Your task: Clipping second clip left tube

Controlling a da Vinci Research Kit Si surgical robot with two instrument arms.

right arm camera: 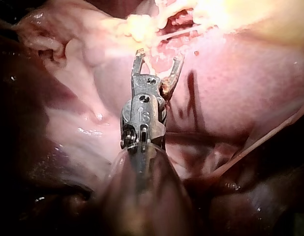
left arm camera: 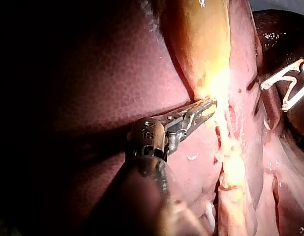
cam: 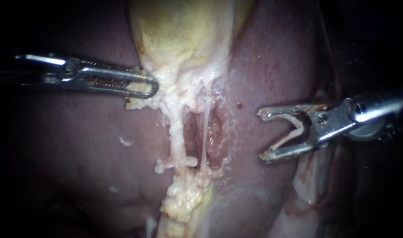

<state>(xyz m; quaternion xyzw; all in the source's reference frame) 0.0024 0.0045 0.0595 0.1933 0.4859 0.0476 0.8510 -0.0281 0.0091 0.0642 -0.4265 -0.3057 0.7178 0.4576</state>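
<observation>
- In the middle of the endoscope view, the left tube runs as a thick pale cord from the lower end of the gallbladder down to a lump of yellow fat. The much thinner right tube lies just beside it, with a dark window between them
- Across the left tube's lower end lies a pale crosspiece that looks like a seated clip; the bare stretch above it seems to be where your next one belongs
- On your left, the end effector of the left instrument is clamped on the whitish fringe at the gallbladder's lower edge, its jaws closed on that tissue from both sides
- On your right, the right instrument hangs over the liver, well apart from both tubes. Its end effector stands wide, and a loaded clip spans from one jaw to the other, so it holds that clip and no tissue
- Expect the left tube to be soft, wet and slippery, and easy to tear. Take it square-on across its free middle span, with both clip legs passing fully beyond it
- You come in from the right tube's side, and that strand looks frailer, so keep it out of the bite
- No brand or label shows on the tissue; the small stamped marks on the instrument housings are nothing you need
</observation>
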